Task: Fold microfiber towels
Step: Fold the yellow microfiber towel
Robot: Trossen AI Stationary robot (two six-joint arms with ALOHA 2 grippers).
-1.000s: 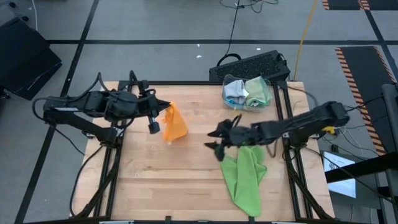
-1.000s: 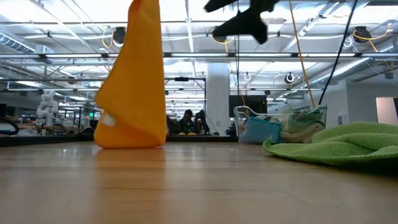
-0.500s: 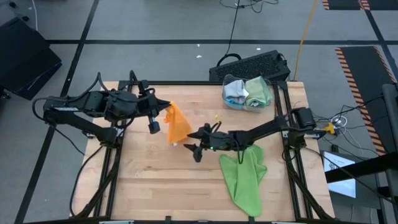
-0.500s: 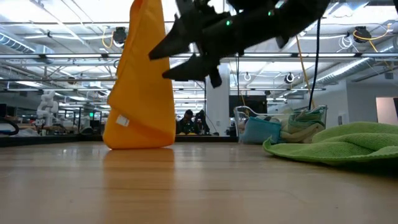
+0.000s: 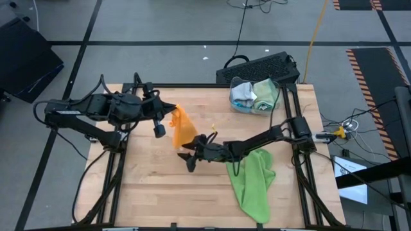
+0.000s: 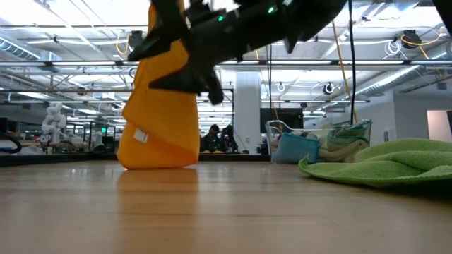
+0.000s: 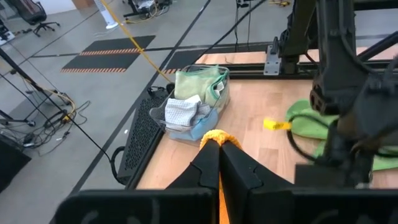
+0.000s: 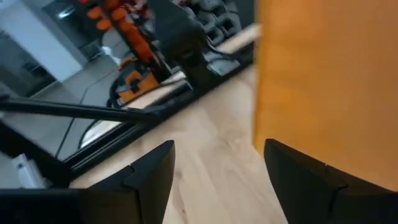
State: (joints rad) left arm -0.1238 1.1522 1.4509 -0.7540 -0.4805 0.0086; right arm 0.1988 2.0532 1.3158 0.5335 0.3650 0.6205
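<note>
My left hand [image 5: 168, 118] sits over the left half of the tabletop [image 5: 160, 186] with its fingers pinched tight on the top corner of the orange towel [image 5: 182, 130]. My left wrist view shows that corner bunched into a small knob between the closed fingers. The cloth hangs from there as a long drape, its lower edge resting on the wood in the low view, with a small white tag [image 6: 139, 137] showing near the bottom. It looks soft and matte, with no crisp crease anywhere, so I judge this towel is lifted and spread but not yet folded.

Just to the right of it, my right hand [image 5: 187, 156] reaches in low toward the hanging cloth, fingers spread wide and grasping nothing; the right wrist view shows the orange sheet filling the space just ahead of the open fingers. I take it the next job is catching a lower corner.

Further right, the lime green towel [image 5: 253, 182] lies in a loose, rumpled heap, thick and nubbly, running to the near right edge of the tabletop. It is clearly unfolded.

At the far right corner stands a clear bin [image 5: 255, 96] holding pale green, grey and blue cloths; whether those are folded I cannot tell.

So, as far as I can judge, two towels remain to do.
</note>
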